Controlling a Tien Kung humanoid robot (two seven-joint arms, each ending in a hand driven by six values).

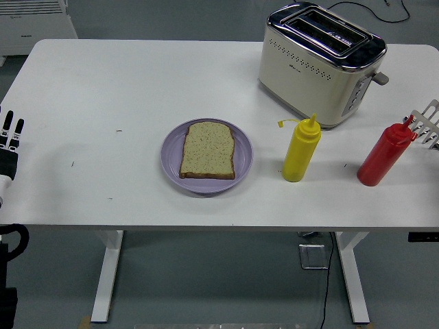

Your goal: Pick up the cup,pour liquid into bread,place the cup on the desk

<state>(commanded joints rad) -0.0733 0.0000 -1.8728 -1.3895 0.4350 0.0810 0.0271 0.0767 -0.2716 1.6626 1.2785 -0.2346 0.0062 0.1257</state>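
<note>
Bread slice on purple plate, yellow squeeze bottle right of it, red bottle touching right hand fingers; toaster behind; left hand at table edge.

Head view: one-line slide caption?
Right hand beside red squeeze bottle; yellow bottle, bread on purple plate, toaster behind.

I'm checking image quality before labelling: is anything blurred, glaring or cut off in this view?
Head view: sharp, evenly lit, with soft shadows under the yellow bottle and red bottle; mild glare on the toaster chrome; the right hand and left hand are cropped at the edges.
</note>
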